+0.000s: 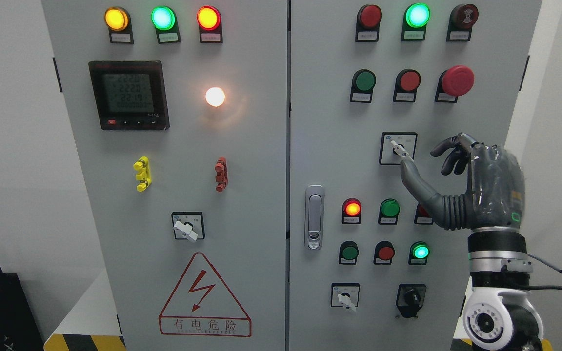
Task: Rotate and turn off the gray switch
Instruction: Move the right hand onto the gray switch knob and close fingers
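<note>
On the right cabinet door, a gray rotary switch (pixel 398 148) sits in a black-framed plate, its pale handle lying diagonally from upper left to lower right. My right hand (pixel 425 161) rises from the lower right and hovers just right of it. The thumb (pixel 410 176) reaches up, and its tip lies right below the handle's lower end; I cannot tell if it touches. The other fingers (pixel 452 157) are loosely bent, apart from the switch and holding nothing. My left arm is out of view.
Two more gray rotary switches (pixel 187 226) (pixel 345 297) and a black knob (pixel 411 297) sit lower down. Lit and unlit lamps and push buttons surround the hand, with a red mushroom button (pixel 457 80) above it. A door handle (pixel 314 217) is left of it.
</note>
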Available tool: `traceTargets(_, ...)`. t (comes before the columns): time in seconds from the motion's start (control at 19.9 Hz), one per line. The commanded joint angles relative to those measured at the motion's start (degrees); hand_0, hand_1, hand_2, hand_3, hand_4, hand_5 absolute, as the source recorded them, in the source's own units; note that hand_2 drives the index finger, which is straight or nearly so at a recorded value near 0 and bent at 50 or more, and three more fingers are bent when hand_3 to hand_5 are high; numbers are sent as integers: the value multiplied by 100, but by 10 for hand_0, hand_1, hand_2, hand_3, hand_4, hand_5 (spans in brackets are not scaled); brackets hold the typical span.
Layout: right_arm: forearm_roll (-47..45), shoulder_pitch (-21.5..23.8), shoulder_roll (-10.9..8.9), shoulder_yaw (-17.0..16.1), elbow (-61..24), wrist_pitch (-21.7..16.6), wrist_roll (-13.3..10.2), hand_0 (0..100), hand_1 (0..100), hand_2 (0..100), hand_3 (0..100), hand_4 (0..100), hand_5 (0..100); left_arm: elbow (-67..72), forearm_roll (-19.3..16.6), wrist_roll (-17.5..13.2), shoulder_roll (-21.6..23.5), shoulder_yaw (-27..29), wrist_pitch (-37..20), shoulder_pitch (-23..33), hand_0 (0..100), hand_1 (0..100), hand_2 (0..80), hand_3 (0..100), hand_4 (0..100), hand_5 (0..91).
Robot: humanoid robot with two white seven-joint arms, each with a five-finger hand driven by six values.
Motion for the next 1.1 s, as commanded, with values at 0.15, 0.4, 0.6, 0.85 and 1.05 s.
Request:
traceTargets(0.15, 18, -182, 72, 185, 174, 142, 12, 48, 349, 558, 831, 863, 1000, 79, 0, 19, 0, -9, 5, 0, 120, 389, 0, 0, 0, 0)
traceTargets(0.4, 27, -217, 72, 185, 192, 186, 29, 46, 358, 563, 834, 865, 1000, 79, 0, 28, 0, -9, 5, 0, 120, 389, 0, 0, 0, 0)
traceTargets(0.6, 228, -217, 72, 185, 192, 283, 38, 44, 363, 580, 837, 867, 1000, 79, 0, 28, 0, -9, 5, 0, 120, 389, 0, 0, 0, 0)
traceTargets(0.85, 264, -217, 72, 185, 192, 335, 47, 42, 372, 605, 842, 874, 1000, 79, 0, 28, 0, -9, 5, 0, 120, 389, 0, 0, 0, 0)
traceTargets(1.05, 273, -261, 72, 185, 192, 344, 47, 42, 376, 624, 844, 877, 1000, 79, 0, 19, 0, -9, 5, 0, 120, 389, 0, 0, 0, 0)
